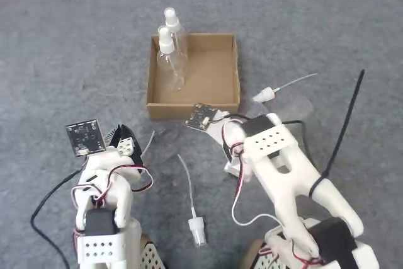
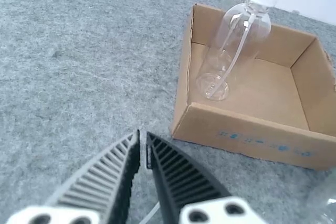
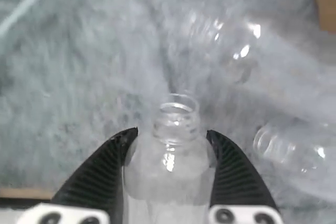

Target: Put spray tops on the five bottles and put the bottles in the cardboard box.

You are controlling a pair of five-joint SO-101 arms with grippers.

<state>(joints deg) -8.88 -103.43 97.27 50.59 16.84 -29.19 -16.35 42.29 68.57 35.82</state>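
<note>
Two white-topped clear plastic bottles (image 1: 173, 61) are standing at the brown cardboard box (image 1: 227, 102), the right gripper (image 3: 171, 134) is clasping an uncapped bottle (image 3: 176, 116), and the left gripper (image 2: 143, 135) is resting closed, empty.

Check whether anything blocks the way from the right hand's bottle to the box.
Nothing visible does. The right hand holds the uncapped bottle just before the box's near wall; inside, a capped bottle stands in the far left corner.

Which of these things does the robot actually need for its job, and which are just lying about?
For the job: cardboard box; two capped bottles; open bottle between the right fingers; uncapped bottles lying loose; loose spray tops.
Just lying about: a black cable from the arms; the grey mat underneath.
</note>
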